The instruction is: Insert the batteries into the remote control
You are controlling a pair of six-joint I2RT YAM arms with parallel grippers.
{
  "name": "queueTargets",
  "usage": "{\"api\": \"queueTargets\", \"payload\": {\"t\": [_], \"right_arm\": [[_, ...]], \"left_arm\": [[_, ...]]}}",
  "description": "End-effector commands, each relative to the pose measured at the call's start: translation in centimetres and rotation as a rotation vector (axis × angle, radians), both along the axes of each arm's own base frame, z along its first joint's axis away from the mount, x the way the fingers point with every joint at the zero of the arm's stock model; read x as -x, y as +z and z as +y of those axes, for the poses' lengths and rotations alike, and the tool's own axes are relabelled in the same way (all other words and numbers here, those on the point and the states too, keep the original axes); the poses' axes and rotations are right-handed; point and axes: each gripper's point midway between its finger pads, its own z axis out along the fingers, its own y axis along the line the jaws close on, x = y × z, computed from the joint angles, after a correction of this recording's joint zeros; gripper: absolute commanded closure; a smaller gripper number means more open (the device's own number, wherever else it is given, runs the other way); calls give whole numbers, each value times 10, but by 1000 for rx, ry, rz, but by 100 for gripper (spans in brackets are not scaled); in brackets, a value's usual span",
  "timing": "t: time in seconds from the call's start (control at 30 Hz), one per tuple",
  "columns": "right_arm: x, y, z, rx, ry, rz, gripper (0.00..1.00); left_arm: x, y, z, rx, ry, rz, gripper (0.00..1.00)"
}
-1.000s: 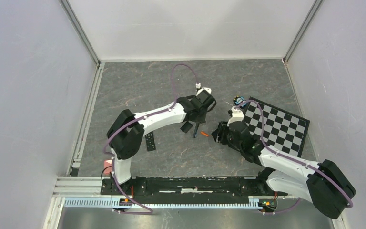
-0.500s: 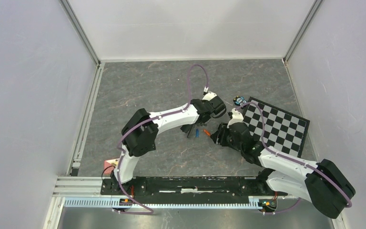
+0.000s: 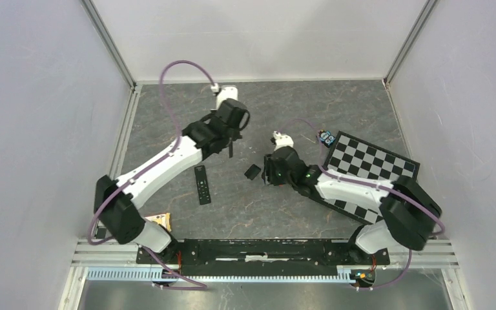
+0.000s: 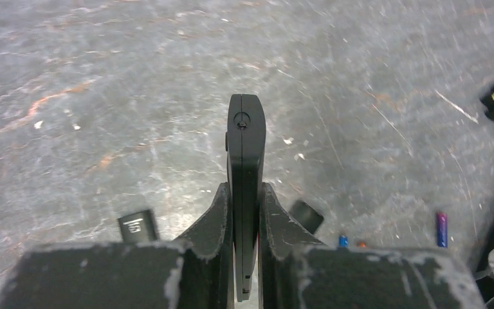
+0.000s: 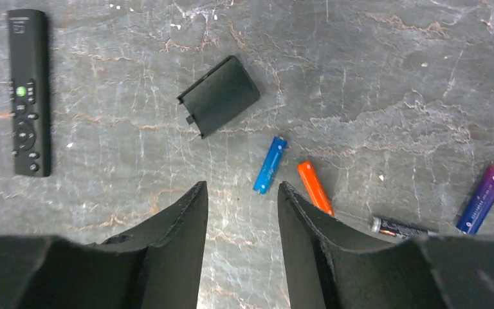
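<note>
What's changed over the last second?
The left gripper, clamped on the slim black remote control, swung left and away from the bases. The right gripper, open, slid left; the blue battery and orange battery lie just ahead of it. The black-and-white checkerboard and the buttoned black remote lying flat stayed put.

We take this for a robotics lab cell: plain white panels [image 3: 258, 39] in aluminium framing [image 3: 108, 42] enclose a grey tabletop [image 3: 168, 116], with a checkerboard [image 3: 374, 166] (the calibration sort) lying flat.
</note>
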Motion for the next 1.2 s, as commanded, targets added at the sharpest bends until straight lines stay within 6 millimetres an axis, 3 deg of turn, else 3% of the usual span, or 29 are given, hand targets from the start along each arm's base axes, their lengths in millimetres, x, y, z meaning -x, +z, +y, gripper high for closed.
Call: {"api": "queueTargets", "payload": {"t": [0.0,0.1,0.3,0.77,1.0,1.17], "right_arm": [[-10,-12,-6,189,-80,9,51],[-11,-22,3,241,-78,30,53],[-9,-35,15,300,-73,56,60],[-16,-57,10,365,-148,82,67],[-16,-67,-1,375,-173,105,80],[-22,-59,-7,356,-181,56,93]], "left_arm": [[-13,20,32,53,68,-120,98],[-12,29,37,112,74,-160,98],[-7,21,40,158,58,-163,98],[-4,21,53,201,69,-174,98],[-1,18,48,226,50,-160,98],[3,13,47,258,50,-155,98]]}}
